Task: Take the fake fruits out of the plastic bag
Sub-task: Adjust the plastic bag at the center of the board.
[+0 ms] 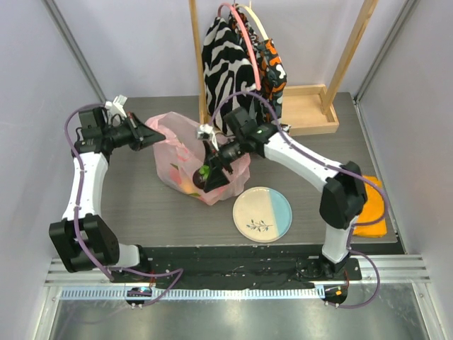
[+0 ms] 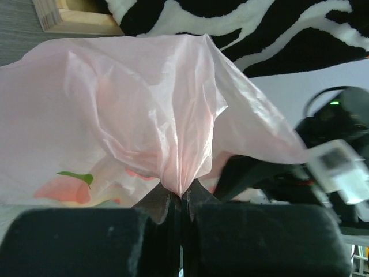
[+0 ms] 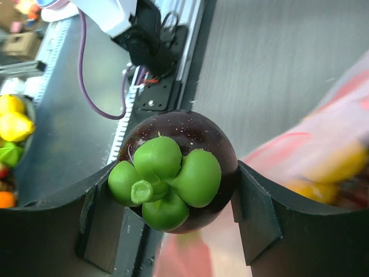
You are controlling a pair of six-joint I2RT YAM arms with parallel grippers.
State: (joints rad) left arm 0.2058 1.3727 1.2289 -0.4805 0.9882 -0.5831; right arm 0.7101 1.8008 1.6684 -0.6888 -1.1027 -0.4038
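The pink plastic bag (image 1: pixel 177 152) stands on the table left of centre, with yellow and orange fruit shapes showing faintly through it. My left gripper (image 1: pixel 157 134) is shut on a bunched fold of the bag's rim (image 2: pixel 181 179) at its far left side. My right gripper (image 1: pixel 205 175) is shut on a dark maroon round fruit (image 3: pixel 179 170) with green sepals and holds it over the bag's front right part (image 1: pixel 201 176). A blurred yellow fruit (image 3: pixel 340 167) lies inside the bag (image 3: pixel 323 144) in the right wrist view.
A round cream-and-blue plate (image 1: pixel 262 214) lies just right of the bag near the front. A zebra-striped cloth bag (image 1: pixel 225 64) hangs from a wooden stand (image 1: pixel 315 110) at the back. A folded orange cloth (image 1: pixel 375 212) lies at the right edge.
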